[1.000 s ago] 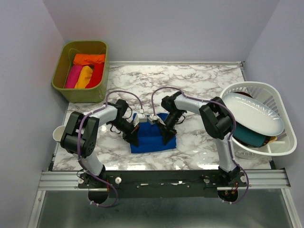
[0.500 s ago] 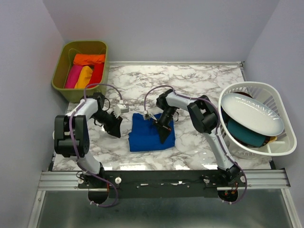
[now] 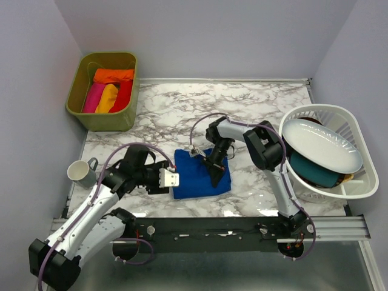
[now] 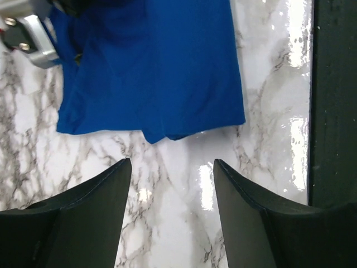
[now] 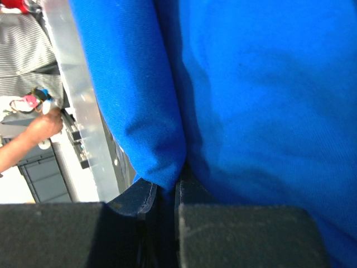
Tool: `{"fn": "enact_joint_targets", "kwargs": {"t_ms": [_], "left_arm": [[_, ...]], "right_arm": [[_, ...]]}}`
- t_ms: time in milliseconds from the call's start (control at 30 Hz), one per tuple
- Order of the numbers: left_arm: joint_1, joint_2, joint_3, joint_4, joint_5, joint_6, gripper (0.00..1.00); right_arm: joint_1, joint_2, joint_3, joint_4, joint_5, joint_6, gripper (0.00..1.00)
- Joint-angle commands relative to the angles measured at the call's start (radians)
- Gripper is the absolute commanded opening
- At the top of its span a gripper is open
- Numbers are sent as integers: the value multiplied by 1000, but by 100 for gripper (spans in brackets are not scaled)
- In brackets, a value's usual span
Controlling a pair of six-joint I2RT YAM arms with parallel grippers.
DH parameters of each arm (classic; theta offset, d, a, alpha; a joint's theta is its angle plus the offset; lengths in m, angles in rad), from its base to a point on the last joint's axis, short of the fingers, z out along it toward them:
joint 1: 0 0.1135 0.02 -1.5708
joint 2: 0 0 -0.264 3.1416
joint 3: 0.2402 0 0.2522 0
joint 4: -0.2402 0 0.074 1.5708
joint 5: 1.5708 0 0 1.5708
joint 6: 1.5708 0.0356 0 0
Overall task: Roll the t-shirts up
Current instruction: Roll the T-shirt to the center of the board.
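Observation:
A royal-blue t-shirt lies folded on the marble table, in front of the two arms. My right gripper reaches down onto its right part and is shut on a fold of the blue cloth, which is pinched between the fingers of that gripper. My left gripper is raised just left of the shirt, open, with bare marble between its fingers. In the left wrist view the gripper is a short way from the shirt's near edge.
An olive-green bin at the back left holds several rolled cloths in orange, pink, yellow and red. A white slatted basket with a white plate stands at the right. A white mug is at the left edge.

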Motion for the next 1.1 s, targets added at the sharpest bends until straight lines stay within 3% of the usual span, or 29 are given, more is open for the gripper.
{"fn": "enact_joint_targets", "kwargs": {"t_ms": [0,300,533,1067], "left_arm": [[-142,-17,-86,170,-128,-49,72],[-352,82,-127,391,-167,-111,74],[-504,213,-127,466,-226,-170,71],[-543,426,-202,629,-418,-141,63]], "right_arm": [[-32,-110,-137,149,128,54,9],[-67,-238,-328,373,73,204,5],[-99,-216,-352,373,34,257,4],[-147,-195,-357,338,14,220,3]]}}
